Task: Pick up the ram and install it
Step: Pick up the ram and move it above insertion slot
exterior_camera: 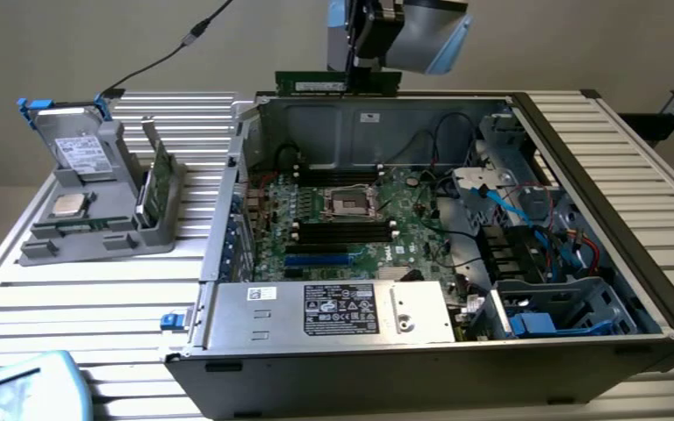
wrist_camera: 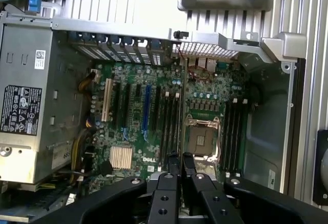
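Looking past the power supply (exterior_camera: pixel 337 307) at the case's (exterior_camera: pixel 431 386) near wall, black slots (exterior_camera: pixel 343 230) sit mid-board. The ram (exterior_camera: pixel 313 84) hangs above the case's far wall, pinched in the gripper (exterior_camera: pixel 368 74). I'd keep it level, squared over one slot.

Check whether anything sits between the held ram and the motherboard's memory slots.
Nothing visible does. The fingers hold the ram above the open computer case; the black memory slots beside the CPU socket lie uncovered, with cables off toward the exterior view's right.
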Controlling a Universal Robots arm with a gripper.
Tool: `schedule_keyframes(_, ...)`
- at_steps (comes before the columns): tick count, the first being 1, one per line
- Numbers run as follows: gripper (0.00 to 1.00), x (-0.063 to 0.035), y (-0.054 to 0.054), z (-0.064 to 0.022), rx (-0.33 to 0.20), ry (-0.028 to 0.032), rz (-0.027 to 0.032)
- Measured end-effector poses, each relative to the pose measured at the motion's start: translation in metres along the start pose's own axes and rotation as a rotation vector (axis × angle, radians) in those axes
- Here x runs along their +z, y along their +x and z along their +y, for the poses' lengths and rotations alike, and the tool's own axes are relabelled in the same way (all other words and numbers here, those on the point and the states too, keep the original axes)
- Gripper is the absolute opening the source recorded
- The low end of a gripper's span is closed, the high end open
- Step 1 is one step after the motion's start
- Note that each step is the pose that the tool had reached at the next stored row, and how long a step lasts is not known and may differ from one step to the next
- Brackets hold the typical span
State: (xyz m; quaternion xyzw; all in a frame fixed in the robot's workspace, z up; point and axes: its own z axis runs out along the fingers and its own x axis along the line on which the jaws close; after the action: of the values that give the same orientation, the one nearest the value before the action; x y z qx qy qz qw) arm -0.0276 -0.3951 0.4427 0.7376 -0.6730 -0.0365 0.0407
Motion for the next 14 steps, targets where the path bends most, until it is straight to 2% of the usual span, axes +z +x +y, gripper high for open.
schedule_keyframes(6,0.14,0.0015,0.001,-0.0145,0.007,-0.0001,-0.0006)
schedule_keyframes(14,0.14,0.015,0.001,-0.0224,0.052,0.0,-0.0071)
